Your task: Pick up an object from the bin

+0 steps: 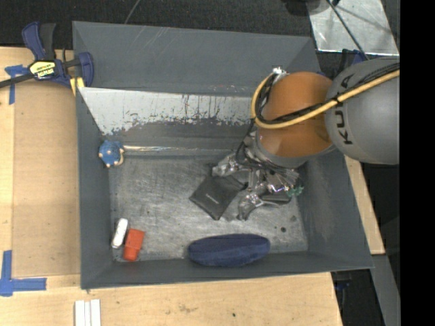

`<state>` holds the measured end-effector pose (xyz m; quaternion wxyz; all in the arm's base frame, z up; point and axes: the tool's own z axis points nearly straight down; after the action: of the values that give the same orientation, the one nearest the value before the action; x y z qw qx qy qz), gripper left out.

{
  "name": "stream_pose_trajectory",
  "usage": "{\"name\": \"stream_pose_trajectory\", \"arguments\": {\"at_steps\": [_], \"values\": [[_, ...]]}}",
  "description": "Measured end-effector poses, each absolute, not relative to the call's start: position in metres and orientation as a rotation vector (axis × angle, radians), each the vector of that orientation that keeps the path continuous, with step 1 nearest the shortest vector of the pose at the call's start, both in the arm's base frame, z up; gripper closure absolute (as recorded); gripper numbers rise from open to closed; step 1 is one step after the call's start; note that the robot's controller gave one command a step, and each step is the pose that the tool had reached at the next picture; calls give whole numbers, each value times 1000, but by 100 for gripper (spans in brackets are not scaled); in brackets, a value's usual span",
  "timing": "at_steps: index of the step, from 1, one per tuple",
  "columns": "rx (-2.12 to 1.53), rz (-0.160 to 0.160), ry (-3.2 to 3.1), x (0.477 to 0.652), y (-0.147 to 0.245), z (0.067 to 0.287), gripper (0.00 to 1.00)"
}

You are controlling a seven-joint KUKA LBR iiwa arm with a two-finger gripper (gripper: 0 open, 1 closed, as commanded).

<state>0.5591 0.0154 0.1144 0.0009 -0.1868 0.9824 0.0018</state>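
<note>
My gripper (236, 190) hangs low over the middle right of the bin, under the orange wrist cover. It is open, one metal finger (225, 170) up and to the left, the other (246, 208) lower down. A flat dark grey square piece (213, 197) lies on the floor just left of it, and its right edge reaches in between the two fingers. A dark blue oblong pouch (228, 248) lies along the front wall, below the gripper.
An orange block with a white cylinder beside it (129, 240) sits in the front left corner. A small blue and yellow thing (110, 153) rests by the back left wall. The arm covers the bin's right side.
</note>
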Motion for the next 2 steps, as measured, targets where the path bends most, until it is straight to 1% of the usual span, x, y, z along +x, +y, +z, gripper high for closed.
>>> {"name": "stream_pose_trajectory", "arguments": {"at_steps": [1,2], "values": [[-478,1,3101,581,12,73,0],[-474,-1,3071,588,14,79,100]]}}
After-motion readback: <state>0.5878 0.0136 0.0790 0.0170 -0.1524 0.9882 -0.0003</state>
